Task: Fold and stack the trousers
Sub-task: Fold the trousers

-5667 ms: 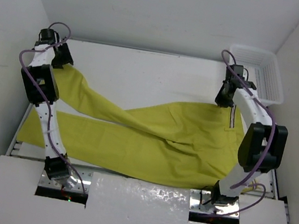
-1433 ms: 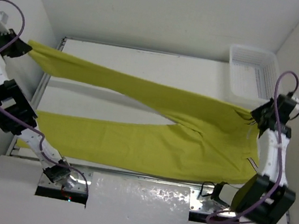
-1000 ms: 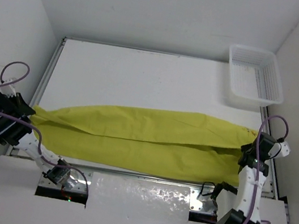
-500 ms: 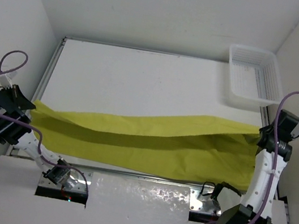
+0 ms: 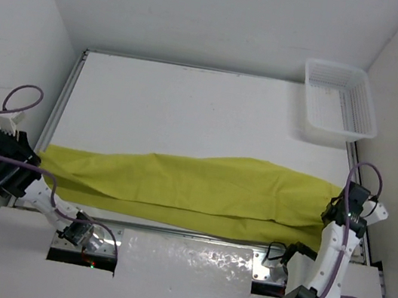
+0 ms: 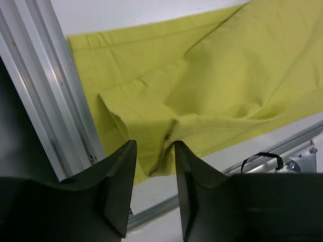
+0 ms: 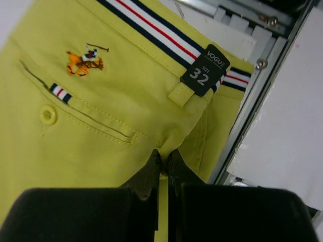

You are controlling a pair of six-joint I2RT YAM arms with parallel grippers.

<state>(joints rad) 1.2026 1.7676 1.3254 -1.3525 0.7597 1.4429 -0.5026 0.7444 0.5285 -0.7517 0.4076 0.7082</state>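
One pair of mustard trousers point(image 5: 193, 186) lies stretched across the near half of the table point(image 5: 190, 109), hems at 9 o'clock and waistband at 3 o'clock. We see our left gripper point(image 6: 151, 194) with fingers spread, a crumpled hem lying between them. Our right gripper point(image 7: 162, 171) is pressed together, pinching cloth beside the back pocket point(image 7: 75, 113). A white basket point(image 5: 340, 104) sits at 1 o'clock.

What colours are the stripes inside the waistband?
Waistband trim: navy, white and red. Clearest in right wrist view.
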